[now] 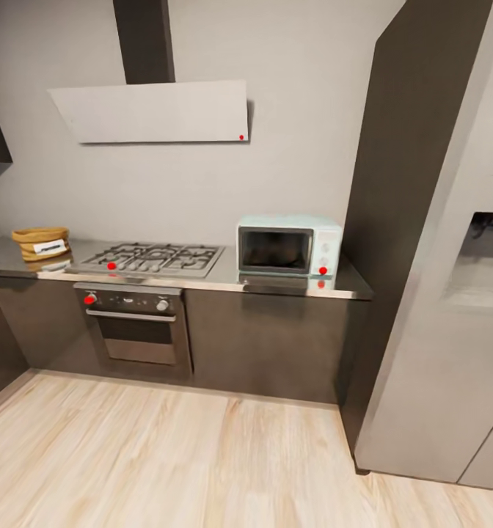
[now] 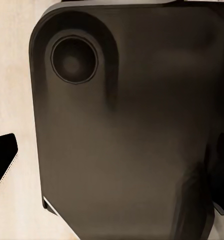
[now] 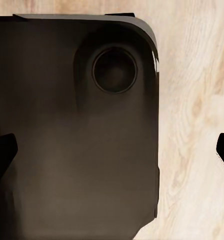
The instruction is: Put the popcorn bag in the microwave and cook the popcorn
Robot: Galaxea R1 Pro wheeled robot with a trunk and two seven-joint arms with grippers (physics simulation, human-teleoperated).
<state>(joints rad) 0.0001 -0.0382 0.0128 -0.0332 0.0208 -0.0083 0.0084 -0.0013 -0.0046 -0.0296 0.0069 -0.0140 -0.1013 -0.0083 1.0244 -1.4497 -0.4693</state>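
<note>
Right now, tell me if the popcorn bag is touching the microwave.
Apart. The head view shows the popcorn bag at the countertop's left end and the microwave near its right end, with the gas hob between them.

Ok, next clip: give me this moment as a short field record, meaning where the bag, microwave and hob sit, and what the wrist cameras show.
setting: kitchen, wood-plank floor
popcorn bag: on the countertop, at its left end, upright, label facing out
microwave: on the countertop's right end, door shut
gas hob: between bag and microwave
oven: built in under the hob
fridge: at right
range hood: on the wall above the hob
wrist views: dark robot body panel over wood floor; pincer state cannot be told
task progress: bag untouched, not yet in the microwave
</note>
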